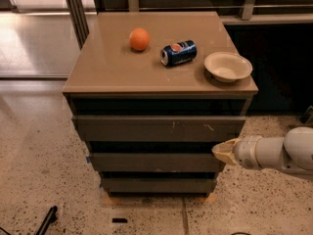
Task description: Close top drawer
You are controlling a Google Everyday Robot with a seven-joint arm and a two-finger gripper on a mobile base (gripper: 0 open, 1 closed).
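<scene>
The pincer (224, 152), a tan tip on the end of the white arm (276, 153) that reaches in from the right, sits at the right end of the drawer stack. It is just below the lower right corner of the top drawer (159, 129) and level with the dark gap above the second drawer front (156, 162). It is open; whether it touches the fronts cannot be told. The top drawer spans the desk's width directly under the desk (107, 70) surface, with a dark band showing above its scratched front (the lowest front (159, 185) sits further down). On the desk an orange (140, 39) lies toward the back, a blue soda can (178, 53) on its side just right of it, and a pale bowl (228, 66) near the right edge. Speckled floor (39, 180) surrounds the desk.
</scene>
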